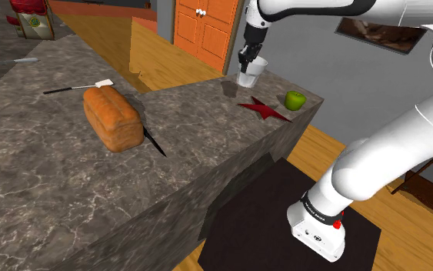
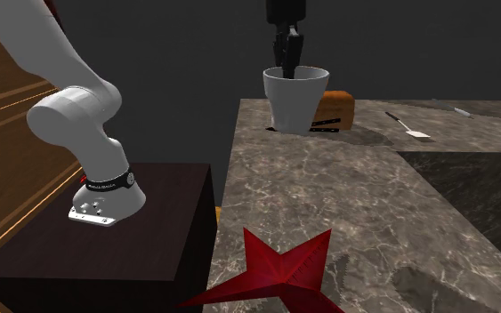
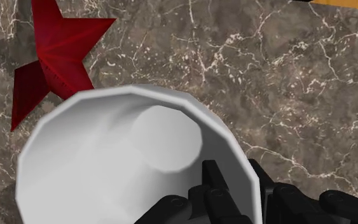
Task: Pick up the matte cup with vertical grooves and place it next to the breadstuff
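One white cup (image 3: 107,159) is in the claw (image 3: 238,186). The claw is pinched shut on the cup's wall, w/ 1 finger (image 3: 212,184) inside, the other outside and the rim btwn them. The cup is open side up and has flat strips running down its sides. In the shoulder view it's near the far edge of the grey stone counter (image 1: 68,192). Can't tell if its bottom touches the counter. A dark shadow (image 1: 230,88) lies just beside it.

1 red star (image 1: 264,109) lies flat near the cup. 1 green apple (image 1: 294,100) sits just past the star, by the counter's corner. 1 brown loaf of bread (image 1: 113,117) is well apart from the cup, toward the shoulder view's left. 1 black knife (image 1: 153,142) lies just beside the loaf, on the cup's side. 1 thin turner (image 1: 80,87) w/ a white end lies on the loaf's other side. In the second exterior view the loaf peeks out from behind the cup.

Writing: 1 red and green box (image 1: 34,19) on the far counter has a label, too small to read. The black band (image 2: 106,184) at the arm's foot has tiny white letters, also can't be read.

2 orange doors (image 1: 207,23) w/ small white knobs are behind the cup.
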